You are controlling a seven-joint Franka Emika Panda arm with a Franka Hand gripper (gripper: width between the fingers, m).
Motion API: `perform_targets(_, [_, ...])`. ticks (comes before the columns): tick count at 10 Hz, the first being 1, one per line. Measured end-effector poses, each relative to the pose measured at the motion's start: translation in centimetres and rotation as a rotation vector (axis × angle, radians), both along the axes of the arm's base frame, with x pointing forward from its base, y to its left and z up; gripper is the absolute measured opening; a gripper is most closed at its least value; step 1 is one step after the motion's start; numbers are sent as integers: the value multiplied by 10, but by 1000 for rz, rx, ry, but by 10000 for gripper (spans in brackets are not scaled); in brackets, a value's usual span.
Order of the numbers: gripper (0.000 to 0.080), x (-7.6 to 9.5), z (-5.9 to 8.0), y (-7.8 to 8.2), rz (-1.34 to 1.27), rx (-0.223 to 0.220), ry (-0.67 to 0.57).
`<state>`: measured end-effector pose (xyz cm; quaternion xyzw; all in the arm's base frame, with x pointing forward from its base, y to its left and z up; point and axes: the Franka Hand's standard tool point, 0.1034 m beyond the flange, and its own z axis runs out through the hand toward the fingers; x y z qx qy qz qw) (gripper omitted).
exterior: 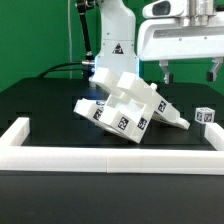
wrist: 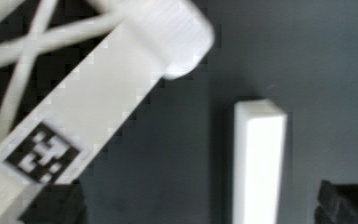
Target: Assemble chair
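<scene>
Gripper (exterior: 189, 70) hangs w/ jaws spread wide & empty, while the chair parts (exterior: 125, 105) lie heaped mid-table (exterior: 40, 100), below it & toward the exterior view's left, the heap's long axis approx. left-right in that view, so prob. a down-and-leftward reach.

Black counter (exterior: 40, 100): heap of white tagged chair pieces (exterior: 125, 108), centre; small tagged cube (exterior: 204, 116), 3 o'clock; white border rail (exterior: 110, 153), 6 o'clock.
</scene>
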<state>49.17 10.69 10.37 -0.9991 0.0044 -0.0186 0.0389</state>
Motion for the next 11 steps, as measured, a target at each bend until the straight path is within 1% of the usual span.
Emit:
perform_targets(2, [649,0,0,-2,-4,-1,2])
perform_targets(3, [649,2,8,-4,0,4,-2])
perform_targets(4, [649,5,15,-12,20,7,-9])
perform_targets(6, [649,16,21,-34,45,4,-16])
perform_targets(7, [649,18,21,-42,51,3,-19])
perform_targets(9, [649,17,21,-41,49,3,-17])
perform_targets(11, [649,17,21,-43,62,2,-16])
